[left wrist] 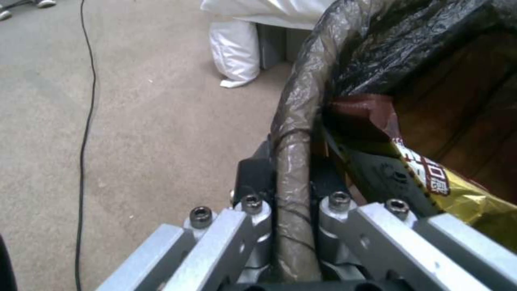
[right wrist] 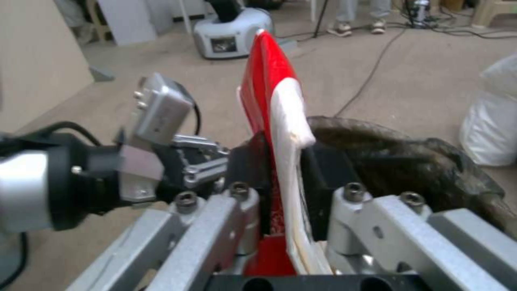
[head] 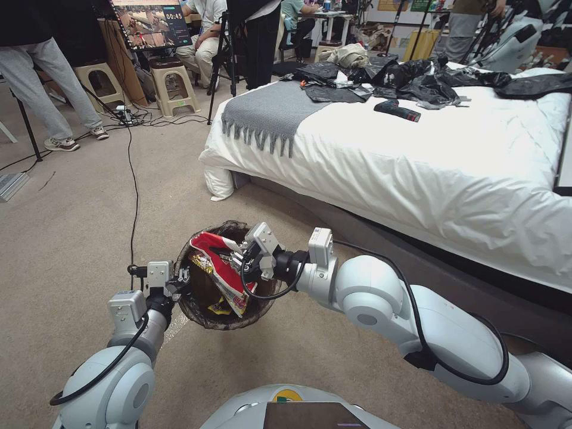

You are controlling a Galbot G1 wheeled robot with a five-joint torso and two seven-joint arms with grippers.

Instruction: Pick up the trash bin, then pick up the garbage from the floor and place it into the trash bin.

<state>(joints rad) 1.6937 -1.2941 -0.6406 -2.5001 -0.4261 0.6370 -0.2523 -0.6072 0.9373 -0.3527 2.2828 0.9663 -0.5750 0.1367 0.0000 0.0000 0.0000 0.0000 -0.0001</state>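
Above the carpet, near the bed, the left gripper [head: 182, 279] pinches the bag-lined rim of the trash bin [head: 205, 313]. The right gripper [head: 238, 264] holds a red-and-white packet [head: 217, 268] edge-on over the opening, its fingers starting to open. The long packet could catch on the rim and tip out onto the floor — or its push could twist the bin loose.
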